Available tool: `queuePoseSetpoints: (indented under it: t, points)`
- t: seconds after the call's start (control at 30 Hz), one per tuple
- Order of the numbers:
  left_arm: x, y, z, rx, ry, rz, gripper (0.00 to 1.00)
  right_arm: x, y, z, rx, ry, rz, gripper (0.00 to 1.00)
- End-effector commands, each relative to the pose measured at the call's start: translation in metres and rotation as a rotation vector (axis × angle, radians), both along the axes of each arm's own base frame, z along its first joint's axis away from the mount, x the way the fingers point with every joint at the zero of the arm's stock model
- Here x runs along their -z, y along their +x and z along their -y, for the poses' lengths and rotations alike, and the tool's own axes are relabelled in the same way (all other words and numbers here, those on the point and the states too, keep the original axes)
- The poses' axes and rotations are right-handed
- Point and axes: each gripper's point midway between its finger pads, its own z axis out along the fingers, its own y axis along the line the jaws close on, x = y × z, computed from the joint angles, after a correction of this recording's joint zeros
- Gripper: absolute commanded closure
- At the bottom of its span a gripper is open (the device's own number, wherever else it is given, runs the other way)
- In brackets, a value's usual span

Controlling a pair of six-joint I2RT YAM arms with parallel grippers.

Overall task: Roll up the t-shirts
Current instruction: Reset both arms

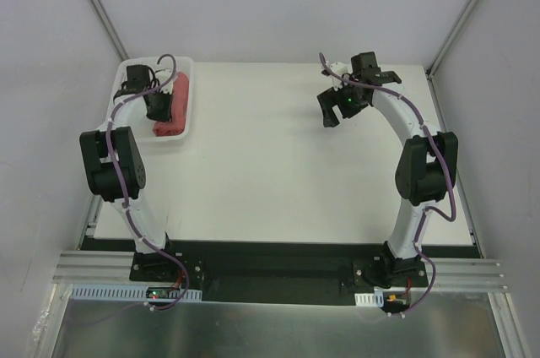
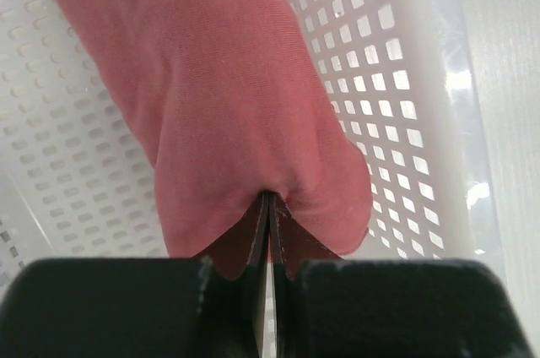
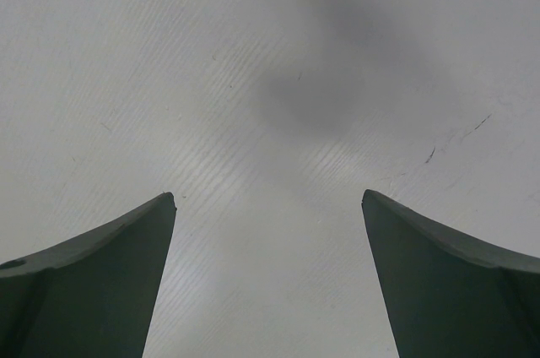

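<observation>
The salmon-red t-shirt (image 1: pixel 174 106) lies bundled in the white perforated basket (image 1: pixel 185 67) at the table's far left. In the left wrist view the t-shirt (image 2: pixel 228 88) fills the upper middle, over the basket's wall (image 2: pixel 396 96). My left gripper (image 1: pixel 157 103) is inside the basket, and its jaws are pinched shut on a fold of the shirt's near end (image 2: pixel 270 199). My right gripper (image 1: pixel 333 109) hangs open and empty above the bare table at the far right; in its wrist view (image 3: pixel 268 197) only the white tabletop shows between the fingers.
The white table top (image 1: pixel 278 164) stretches between the arms. Grey enclosure walls stand on the left, right and back. The basket sits at the table's far left corner, close to the left wall.
</observation>
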Motion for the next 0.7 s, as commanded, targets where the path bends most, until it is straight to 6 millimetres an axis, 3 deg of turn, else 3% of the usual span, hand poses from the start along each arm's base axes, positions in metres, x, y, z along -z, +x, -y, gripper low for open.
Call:
queuePoseSetpoints:
  t: [0.0, 0.07, 0.13, 0.2, 0.23, 0.4, 0.43, 0.5, 0.53, 0.67]
  points:
    - [-0.089, 0.011, 0.008, -0.002, -0.041, 0.190, 1.00, -0.013, 0.002, -0.006, -0.016, 0.014, 0.032, 0.04]
    - [-0.124, 0.014, 0.019, 0.032, -0.083, 0.268, 1.00, -0.020, 0.004, -0.009, -0.019, 0.034, 0.044, 0.04]
    - [-0.140, 0.016, 0.030, 0.052, -0.139, 0.296, 0.89, -0.024, 0.008, -0.012, -0.010, 0.041, 0.058, 0.04]
    - [-0.151, 0.019, 0.045, 0.081, -0.185, 0.312, 0.69, -0.029, 0.011, -0.017, -0.010, 0.049, 0.077, 0.04]
    - [-0.150, 0.020, 0.050, 0.094, -0.187, 0.309, 0.50, -0.031, 0.011, -0.020, 0.012, 0.061, 0.075, 0.04]
    - [-0.147, 0.022, 0.093, 0.183, -0.219, 0.294, 0.18, -0.051, 0.021, -0.023, 0.120, 0.034, 0.163, 0.04]
    - [-0.146, 0.023, 0.110, 0.215, -0.225, 0.288, 0.01, -0.053, 0.021, -0.023, 0.128, 0.023, 0.175, 0.04]
    - [-0.152, 0.028, 0.119, 0.233, -0.228, 0.301, 0.01, -0.063, 0.021, -0.023, 0.146, -0.008, 0.224, 0.04]
    - [-0.149, 0.026, 0.147, 0.287, -0.236, 0.292, 0.01, -0.066, 0.020, -0.023, 0.153, -0.018, 0.238, 0.04]
    - [-0.152, 0.025, 0.178, 0.346, -0.240, 0.301, 0.01, -0.074, 0.009, -0.037, 0.096, -0.019, 0.255, 0.04]
